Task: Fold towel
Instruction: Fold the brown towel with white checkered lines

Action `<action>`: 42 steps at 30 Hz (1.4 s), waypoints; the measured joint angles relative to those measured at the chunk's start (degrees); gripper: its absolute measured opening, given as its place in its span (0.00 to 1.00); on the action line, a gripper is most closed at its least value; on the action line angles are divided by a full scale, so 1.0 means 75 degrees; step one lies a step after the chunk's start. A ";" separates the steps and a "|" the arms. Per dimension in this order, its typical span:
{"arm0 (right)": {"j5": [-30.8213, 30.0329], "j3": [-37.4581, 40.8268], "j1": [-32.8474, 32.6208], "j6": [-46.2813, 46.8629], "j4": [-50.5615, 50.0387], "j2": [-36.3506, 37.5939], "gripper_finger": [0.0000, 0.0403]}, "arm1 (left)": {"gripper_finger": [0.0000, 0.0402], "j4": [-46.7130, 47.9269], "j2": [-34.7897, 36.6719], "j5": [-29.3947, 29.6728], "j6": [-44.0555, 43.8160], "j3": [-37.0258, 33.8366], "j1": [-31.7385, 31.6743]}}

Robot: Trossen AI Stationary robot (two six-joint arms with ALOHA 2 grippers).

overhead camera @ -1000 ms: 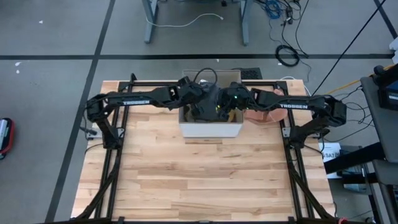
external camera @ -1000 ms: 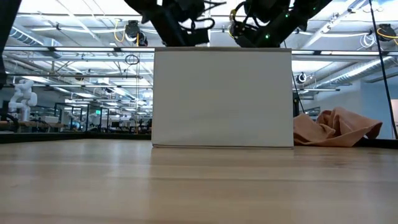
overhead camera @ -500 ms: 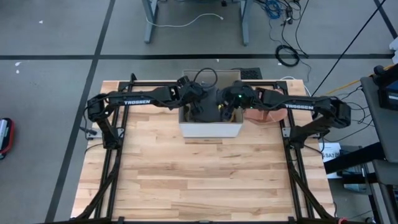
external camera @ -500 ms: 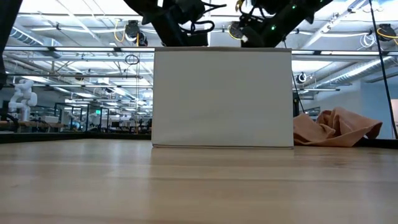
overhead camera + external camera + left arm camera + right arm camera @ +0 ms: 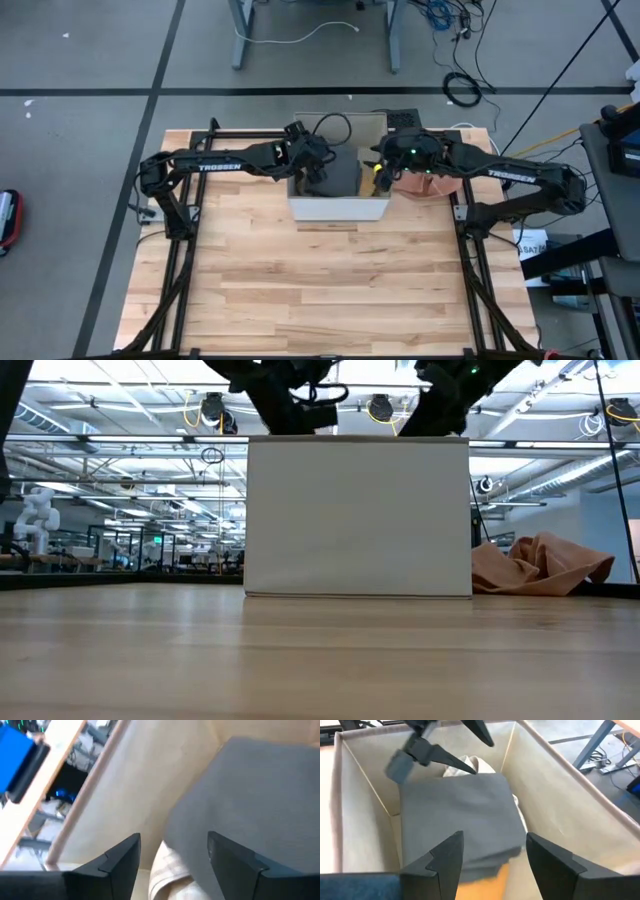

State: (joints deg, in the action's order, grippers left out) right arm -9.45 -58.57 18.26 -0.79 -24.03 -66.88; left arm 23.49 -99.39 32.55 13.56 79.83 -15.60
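A folded grey towel [image 5: 457, 817] lies flat inside a white fabric bin [image 5: 338, 209], on top of a cream towel [image 5: 465, 764] and something orange [image 5: 485, 880]. In the high view the grey towel [image 5: 346, 174] shows in the middle of the bin. My left gripper [image 5: 482, 757] hangs open over the bin's left part, just above the towel's edge [image 5: 250, 795], touching nothing. My right gripper [image 5: 495, 845] stands open above the bin's right rim [image 5: 383, 178], clear of the towel.
A crumpled peach cloth [image 5: 425, 186] lies on the table right of the bin, under my right arm; the low view shows the cloth [image 5: 540, 565] beside the bin's front wall [image 5: 357, 515]. The wooden tabletop [image 5: 320, 280] in front of the bin is bare.
My right gripper has drawn back out of the bin, upward and toward the table's right edge. My left gripper has stayed over the bin's left part and turned a little. The grey towel, partly hidden under both grippers before, now shows lying flat in the bin.
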 joint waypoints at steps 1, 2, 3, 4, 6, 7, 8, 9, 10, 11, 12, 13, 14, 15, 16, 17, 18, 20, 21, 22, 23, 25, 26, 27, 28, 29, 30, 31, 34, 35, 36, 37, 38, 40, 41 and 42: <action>-0.0002 0.0000 0.0002 -0.0001 -0.0136 0.0124 0.50 | 0.59 -0.0095 0.0010 0.0015 0.0075 0.0011 0.0077; -0.0010 0.0000 0.0003 -0.0004 -0.0274 0.0253 0.50 | 0.59 -0.0099 0.0014 0.0030 0.0139 0.0068 0.0151; -0.0044 0.0000 0.0002 -0.0003 -0.0429 0.0388 0.50 | 0.59 -0.0074 0.0014 0.0091 0.0234 0.0164 0.0221; -0.0121 0.0000 0.0000 0.0009 -0.0589 0.0513 0.50 | 0.59 -0.0070 0.0014 0.0177 0.0304 0.0267 0.0305; -0.0145 0.0000 0.0000 0.0098 -0.0954 0.0749 0.50 | 0.59 -0.0088 0.0014 0.0292 0.0450 0.0534 0.0490; -0.0149 0.0000 0.0000 0.0188 -0.1165 0.0848 0.50 | 0.59 -0.0099 0.0014 0.0310 0.0469 0.0685 0.0591; -0.0151 0.0000 0.0000 0.0278 -0.1389 0.0944 0.50 | 0.59 -0.0096 0.0014 0.0319 0.0470 0.0834 0.0690; -0.0152 0.0000 0.0000 0.0383 -0.1617 0.1018 0.50 | 0.59 -0.0086 0.0014 0.0325 0.0470 0.0997 0.0800; -0.0152 0.0000 0.0000 0.0504 -0.1861 0.1088 0.50 | 0.59 -0.0081 0.0014 0.0324 0.0472 0.1160 0.0923; -0.0154 0.0000 0.0000 0.0634 -0.2152 0.1141 0.50 | 0.59 -0.0076 0.0014 0.0321 0.0471 0.1320 0.1060; -0.0154 0.0000 0.0000 0.0737 -0.2490 0.1165 0.49 | 0.59 -0.0082 0.0017 0.0309 0.0467 0.1462 0.1209; -0.0154 0.0003 0.0000 0.0843 -0.2829 0.1187 0.49 | 0.59 -0.0082 0.0017 0.0234 0.0467 0.1584 0.1363; -0.0152 0.0003 0.0000 0.0958 -0.3151 0.1194 0.49 | 0.59 -0.0084 0.0017 0.0150 0.0467 0.1691 0.1519; -0.0154 0.0003 0.0000 0.1069 -0.3464 0.1199 0.49 | 0.59 -0.0085 0.0017 0.0077 0.0467 0.1762 0.1686; -0.0154 0.0003 0.0000 0.1186 -0.3785 0.1199 0.49 | 0.59 -0.0122 0.0017 0.0027 0.0467 0.1795 0.1862; -0.0154 0.0003 0.0000 0.1296 -0.4053 0.1199 0.49 | 0.59 -0.0169 0.0017 0.0004 0.0470 0.1803 0.2033; -0.0157 0.0003 -0.0001 0.1400 -0.4310 0.1199 0.49 | 0.59 -0.0175 0.0017 -0.0003 0.0470 0.1807 0.2208; -0.0162 0.0006 -0.0049 0.1595 -0.4662 0.1199 0.49 | 0.59 -0.0183 0.0017 -0.0017 0.0472 0.1807 0.2558; -0.0172 0.0006 -0.0097 0.1670 -0.4798 0.1199 0.49 | 0.59 -0.0181 0.0017 -0.0025 0.0470 0.1807 0.2722; -0.0175 0.0006 -0.0153 0.1729 -0.4919 0.1199 0.49 | 0.59 -0.0170 0.0017 -0.0022 0.0464 0.1807 0.2916; -0.0174 0.0006 -0.0217 0.1795 -0.5019 0.1199 0.49 | 0.59 -0.0152 0.0017 -0.0025 0.0441 0.1807 0.3092; -0.0169 0.0006 -0.0354 0.1909 -0.5227 0.1199 0.49 | 0.59 -0.0088 0.0017 -0.0026 0.0328 0.1807 0.3452; -0.0175 0.0009 -0.0423 0.1978 -0.5320 0.1199 0.49 | 0.59 -0.0022 0.0017 -0.0039 0.0231 0.1807 0.3620; -0.0192 0.0030 -0.0490 0.2032 -0.5382 0.1199 0.49 | 0.59 0.0030 0.0017 -0.0048 0.0107 0.1807 0.3782; -0.0228 0.0074 -0.0551 0.2080 -0.5435 0.1199 0.49 | 0.59 0.0050 0.0017 -0.0051 -0.0006 0.1805 0.3942; -0.0312 0.0147 -0.0620 0.2134 -0.5488 0.1199 0.49 | 0.59 0.0018 0.0017 -0.0051 -0.0130 0.1766 0.4086; -0.0394 0.0254 -0.0684 0.2186 -0.5557 0.1202 0.49 | 0.59 -0.0007 0.0017 -0.0048 -0.0254 0.1690 0.4233; -0.0472 0.0419 -0.0736 0.2206 -0.5590 0.1205 0.49 | 0.59 -0.0016 0.0017 -0.0048 -0.0361 0.1600 0.4374; -0.0539 0.1104 -0.0847 0.1939 -0.5569 0.1203 0.49 | 0.59 -0.0028 0.0017 -0.0051 -0.0694 0.1233 0.4737; -0.0543 0.1386 -0.0882 0.1705 -0.5496 0.1204 0.49 | 0.59 -0.0106 0.0017 -0.0052 -0.0798 0.1066 0.4830; -0.0542 0.1691 -0.0921 0.1510 -0.5381 0.1203 0.49 | 0.59 -0.0252 0.0017 -0.0052 -0.0911 0.0873 0.4913; -0.0534 0.1954 -0.0951 0.1384 -0.5232 0.1193 0.49 | 0.59 -0.0388 0.0017 -0.0051 -0.0994 0.0674 0.4989; -0.0483 0.2045 -0.0957 0.1294 -0.5197 0.1146 0.49 | 0.59 -0.0544 0.0017 -0.0054 -0.1100 0.0463 0.5052; -0.0525 0.1775 -0.0986 0.1280 -0.5121 0.0987 0.49 | 0.59 -0.0819 0.0006 -0.0051 -0.1310 0.0075 0.5165; -0.0620 0.1740 -0.1036 0.1305 -0.5042 0.0971 0.49 | 0.59 -0.1103 0.0005 -0.0051 -0.1413 -0.0134 0.5208; -0.0717 0.1749 -0.1071 0.1311 -0.5093 0.0930 0.49 | 0.59 -0.1412 0.0007 -0.0050 -0.1547 -0.0354 0.5244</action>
State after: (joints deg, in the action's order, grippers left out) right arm -14.83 -45.45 10.23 9.04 -62.23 -59.91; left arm 12.90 -99.34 32.17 1.96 77.18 23.73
